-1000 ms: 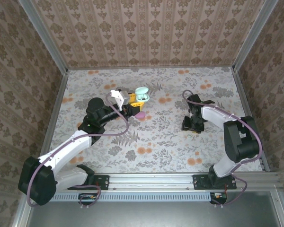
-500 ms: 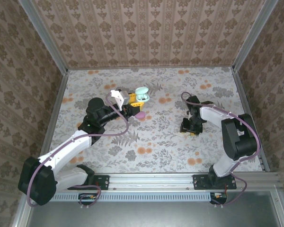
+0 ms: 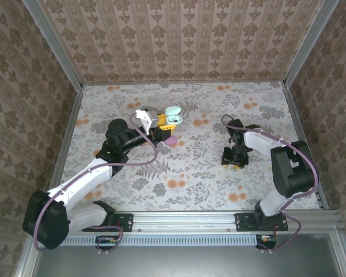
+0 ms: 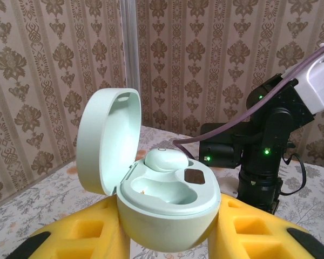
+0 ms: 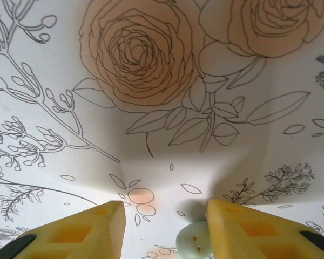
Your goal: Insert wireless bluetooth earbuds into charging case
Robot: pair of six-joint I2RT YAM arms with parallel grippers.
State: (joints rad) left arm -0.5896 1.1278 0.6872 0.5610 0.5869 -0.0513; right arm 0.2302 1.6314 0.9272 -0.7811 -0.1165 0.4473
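Listing the edges first, we note a tabletop walled on three sides by papered panels set in metal posts. A metal rail runs along the near edge, where both arms are bolted.

Open room: the near half of the tabletop between the arms lies free, as does the far strip under the back panel. The right tool works toward the right panel, the left tool near the middle.

Surface: pale floral print, grey sprays and orange blooms. Panels: brown damask stripe.

Left tool: we see its yellow fingers closed on the base of a mint-green case, which is held upright. In the left wrist view the lid is swung open to the left. A seated earbud of the same mint colour sits in the far socket; the near socket is hollow. A pink oval piece lies on the tabletop just beside this tool, on its near side.

Right tool: lowered to the tabletop, jaws partly open, gripping nothing. A loose earbud, mint-green, lies on the tabletop between them. In the right wrist view we find it against the inner face of the right-hand finger and apart from the other, well away from the case.
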